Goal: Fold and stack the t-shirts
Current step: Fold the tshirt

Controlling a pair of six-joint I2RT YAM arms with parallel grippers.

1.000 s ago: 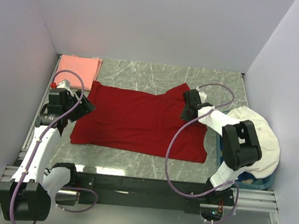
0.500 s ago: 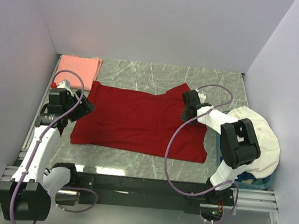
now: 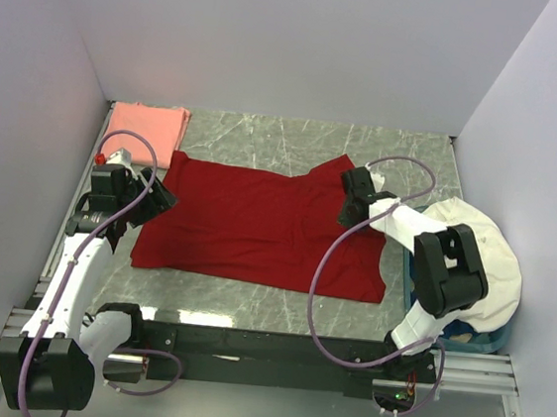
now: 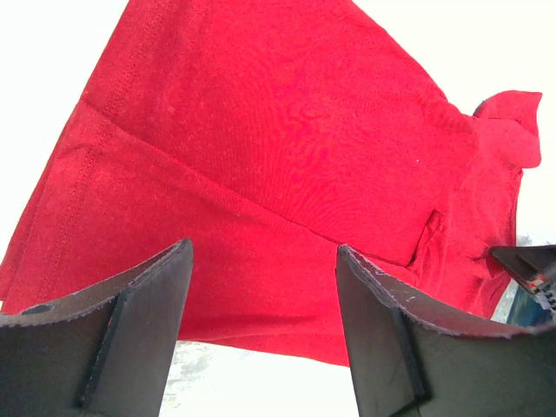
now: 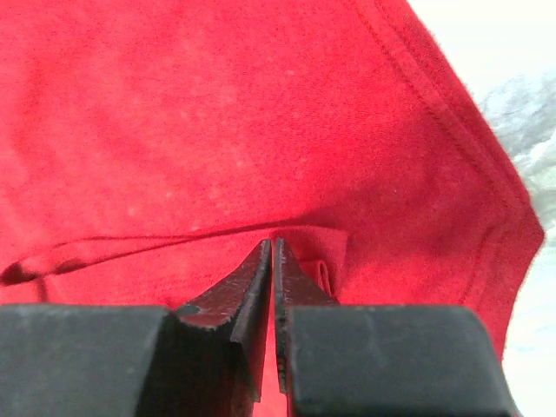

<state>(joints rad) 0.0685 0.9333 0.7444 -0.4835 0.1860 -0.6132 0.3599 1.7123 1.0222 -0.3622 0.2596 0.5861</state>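
Right hand [image 5: 274,250] tight on a fold of the flat, deep red t-shirt [image 5: 217,113]

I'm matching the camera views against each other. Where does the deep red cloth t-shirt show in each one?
Top external: the deep red cloth t-shirt lies spread flat at the centre.
Left wrist: it fills the upper and middle frame.
Right wrist: it fills nearly the whole frame.
Shared landmark: the right hand, shut on a raised fold of the shirt, seen in the top and right wrist views.
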